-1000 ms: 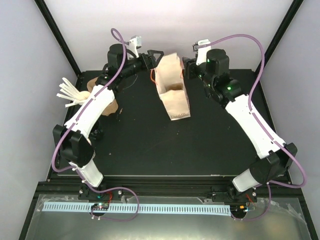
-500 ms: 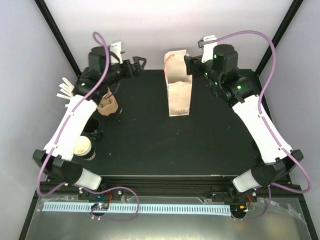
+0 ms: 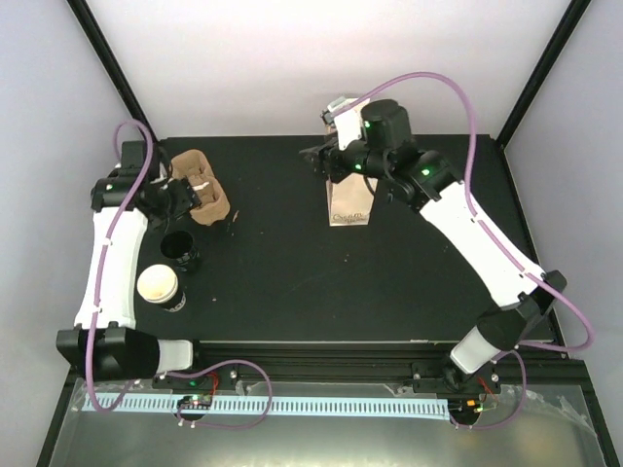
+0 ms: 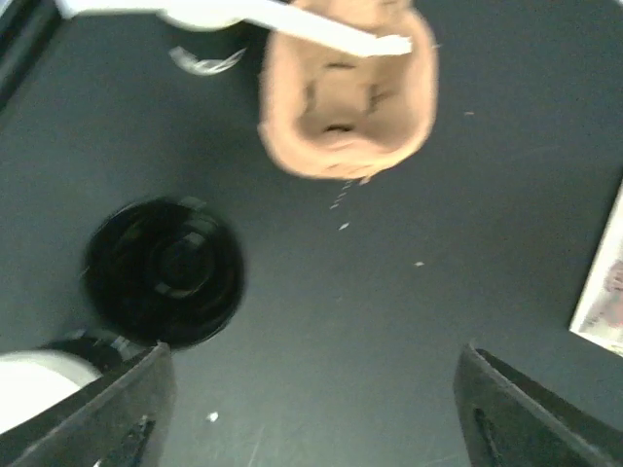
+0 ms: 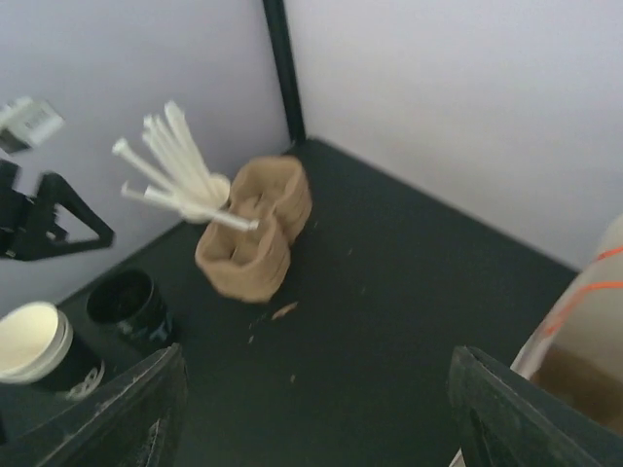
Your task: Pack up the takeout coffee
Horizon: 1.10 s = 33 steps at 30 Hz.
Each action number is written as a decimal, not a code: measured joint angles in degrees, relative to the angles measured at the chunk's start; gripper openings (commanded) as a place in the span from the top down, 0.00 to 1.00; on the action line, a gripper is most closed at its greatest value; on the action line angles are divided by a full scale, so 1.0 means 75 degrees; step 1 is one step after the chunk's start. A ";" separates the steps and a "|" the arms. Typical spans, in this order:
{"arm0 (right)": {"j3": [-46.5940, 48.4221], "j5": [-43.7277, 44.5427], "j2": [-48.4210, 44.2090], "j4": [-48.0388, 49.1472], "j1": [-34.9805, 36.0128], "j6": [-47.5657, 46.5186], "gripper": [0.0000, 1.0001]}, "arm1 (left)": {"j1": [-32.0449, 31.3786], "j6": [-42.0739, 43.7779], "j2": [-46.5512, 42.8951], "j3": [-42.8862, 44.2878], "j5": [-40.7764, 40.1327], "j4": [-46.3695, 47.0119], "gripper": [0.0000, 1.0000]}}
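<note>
**A:** Change first. In the top view both arms have let go of the tan paper bag (image 3: 348, 212), which now stands alone at the far edge of the black worktop (image 3: 292, 282). The left gripper (image 3: 183, 197) has swung to the left edge, right by the brown moulded-pulp cup carrier (image 3: 209, 204). The right gripper (image 3: 313, 161) has moved above the bag and points left.

**B:** Meaning what for the packing?

**A:** I judge the bag is ready and fetching the coffee comes next. Nothing looks packed yet. The small black paper cup with no lid (image 3: 180, 248) sits near the left edge, just on the near side of the carrier. A second black cup with a pale top (image 3: 159, 287) stands beside it, toward the near-left corner.

**B:** And the left wrist view?

**A:** It settles what the top view cannot: the left jaws are spread wide with nothing between them. The open cup lies below, off to the left. One of the white stirrer sticks (image 4: 321, 31) crosses the carrier's top.

**B:** The right wrist view?

**A:** Its jaws are also spread and empty. Only this view shows the sticks fanned upward behind the carrier. Whether the pale-topped cup is lidded or open, I cannot tell.
</note>
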 measured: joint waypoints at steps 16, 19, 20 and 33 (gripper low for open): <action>-0.1848 -0.0373 -0.0545 -0.0187 0.0058 0.0020 0.25 | 0.0892 -0.0691 -0.1539 -0.2780 -0.0358 -0.1317 0.44; -0.2063 -0.0388 -0.0790 -0.0128 0.0058 0.0020 0.25 | 0.0898 -0.0612 -0.1416 -0.3051 -0.0434 -0.1201 0.44; -0.2095 -0.0396 -0.0836 -0.0117 0.0058 0.0020 0.25 | 0.0898 -0.0592 -0.1422 -0.3130 -0.0475 -0.1180 0.44; -0.2159 -0.0580 -0.0968 0.0108 0.0058 -0.0009 0.26 | 0.0909 -0.0230 -0.1084 -0.3751 -0.1026 -0.0408 0.70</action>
